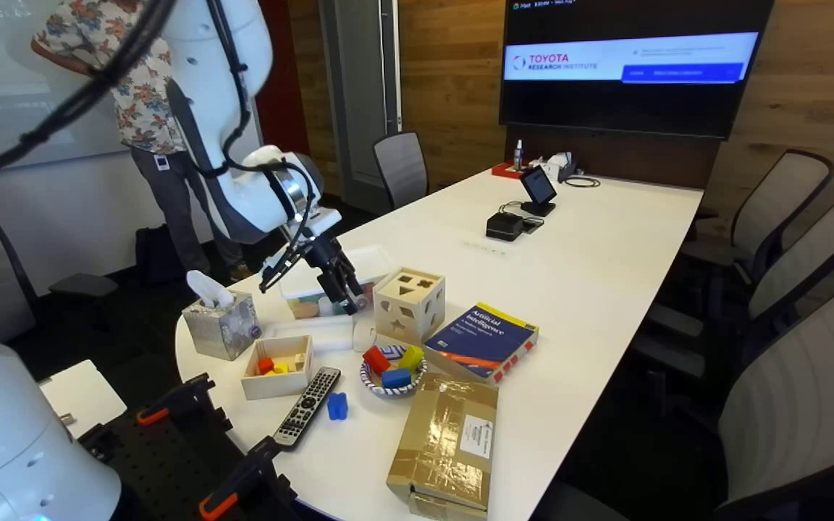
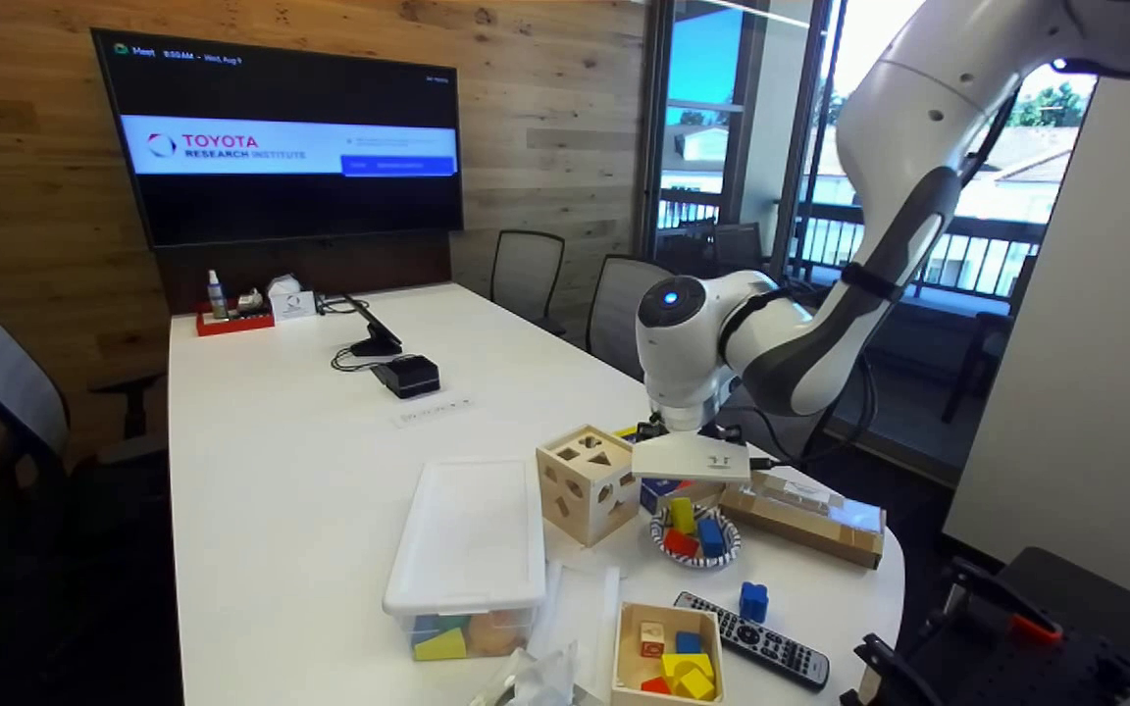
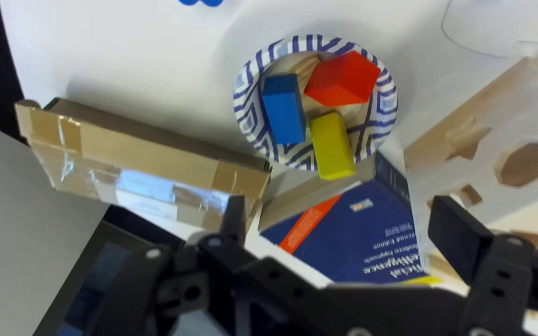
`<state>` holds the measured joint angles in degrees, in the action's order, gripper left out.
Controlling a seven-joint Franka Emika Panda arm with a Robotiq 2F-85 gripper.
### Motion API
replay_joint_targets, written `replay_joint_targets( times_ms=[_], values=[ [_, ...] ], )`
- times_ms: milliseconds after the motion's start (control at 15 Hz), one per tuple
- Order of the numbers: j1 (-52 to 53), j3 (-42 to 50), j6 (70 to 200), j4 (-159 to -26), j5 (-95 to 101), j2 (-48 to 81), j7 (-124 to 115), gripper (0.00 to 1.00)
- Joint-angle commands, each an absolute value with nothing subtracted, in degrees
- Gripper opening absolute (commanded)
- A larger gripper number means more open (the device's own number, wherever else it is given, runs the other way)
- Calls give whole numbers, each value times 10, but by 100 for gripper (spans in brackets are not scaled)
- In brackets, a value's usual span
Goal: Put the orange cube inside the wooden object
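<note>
The orange cube, an orange-red block [image 1: 376, 359], lies in a blue-and-white bowl with a blue and a yellow block. It shows in both exterior views [image 2: 681, 544] and at the upper middle of the wrist view [image 3: 343, 79]. The wooden object, a pale box with shape-cut holes [image 1: 411, 333], stands beside the bowl [image 2: 606, 522] and at the right of the wrist view [image 3: 498, 121]. My gripper [image 3: 343, 217] is open and empty, pointing down high above the table near the bowl, apart from the cube. In an exterior view the gripper [image 1: 350, 298] shows side-on; elsewhere a pale plate hides it.
The bowl's rim [image 3: 245, 93] is close to the book [image 1: 482, 340] and the taped package [image 1: 439, 449]. A clear lidded bin [image 2: 472, 529], tissue box [image 1: 221, 329], block tray [image 1: 272, 387], remote [image 1: 308, 405] and blue piece [image 1: 337, 407] stand around.
</note>
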<state>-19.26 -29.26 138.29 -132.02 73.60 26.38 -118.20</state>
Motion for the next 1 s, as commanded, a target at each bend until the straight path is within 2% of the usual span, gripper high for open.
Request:
replay_joint_targets(
  times_ms=[0,400,667,933],
  values=[
    [-52,-147,1428,-1204,730,392,-1189,100],
    [48,-63,1470,-1038,630,551,-1171,100],
    [85,-31,1464,-1007,565,568,-1178,100],
    [118,-2,1462,-1032,518,543,-1190,100]
  ],
)
